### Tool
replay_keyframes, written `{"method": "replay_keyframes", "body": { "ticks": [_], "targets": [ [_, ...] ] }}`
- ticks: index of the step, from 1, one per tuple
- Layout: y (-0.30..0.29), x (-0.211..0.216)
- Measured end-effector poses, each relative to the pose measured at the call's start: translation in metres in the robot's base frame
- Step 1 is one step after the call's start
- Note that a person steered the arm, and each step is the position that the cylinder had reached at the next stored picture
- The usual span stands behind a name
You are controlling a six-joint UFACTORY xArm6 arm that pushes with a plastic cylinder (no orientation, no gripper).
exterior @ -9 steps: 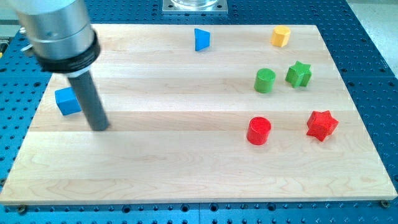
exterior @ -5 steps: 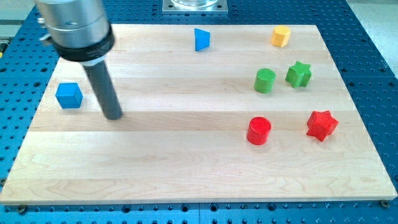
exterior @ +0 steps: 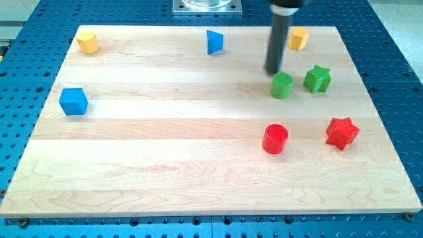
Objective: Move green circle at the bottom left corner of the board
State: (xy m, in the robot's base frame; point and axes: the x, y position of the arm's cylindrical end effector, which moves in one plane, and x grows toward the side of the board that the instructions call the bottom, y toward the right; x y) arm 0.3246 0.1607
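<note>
While the rod stands at the green circle's far side, the scene reads as follows.

Step in hand: lining up behind the green circle (exterior: 281, 85); by my judgement no push toward the corner is yet made.
My tip (exterior: 273, 72): just above the green circle in the view, a little to its left, near it or perhaps touching; I cannot tell which.
End effector: a plain rod with no jaws, so nothing parts, closes or clamps.
Task's thing: the green circle lies right of centre on the bench (exterior: 165, 172), just left of the green star (exterior: 318, 78), well apart from the bottom left corner.
Next move: I judge a long diagonal push toward the view's bottom left is called for; my tip should first shift to the circle's upper right side, or the block will slide straight down toward the red circle (exterior: 275, 139).
Count, green: one circle, one star.
Count, red: one circle, one red star (exterior: 342, 132).
Count, blue: one blue cube (exterior: 73, 101), one blue triangle (exterior: 214, 41).
Count, yellow: two, a yellow block at top left (exterior: 88, 41) and a yellow block at top right (exterior: 299, 38).
Total: eight blocks.
</note>
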Motion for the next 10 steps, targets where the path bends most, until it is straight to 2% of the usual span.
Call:
{"method": "replay_keyframes", "body": {
  "ticks": [1, 2, 3, 4, 5, 6, 7, 8, 9, 10],
  "targets": [
    [0.069, 0.024],
    [0.068, 0.054],
    [0.073, 0.035],
    [0.038, 0.048],
    [-0.024, 0.066],
    [-0.048, 0.05],
    [-0.123, 0.083],
    [-0.103, 0.093],
    [-0.039, 0.094],
    [-0.097, 0.12]
  ]
}}
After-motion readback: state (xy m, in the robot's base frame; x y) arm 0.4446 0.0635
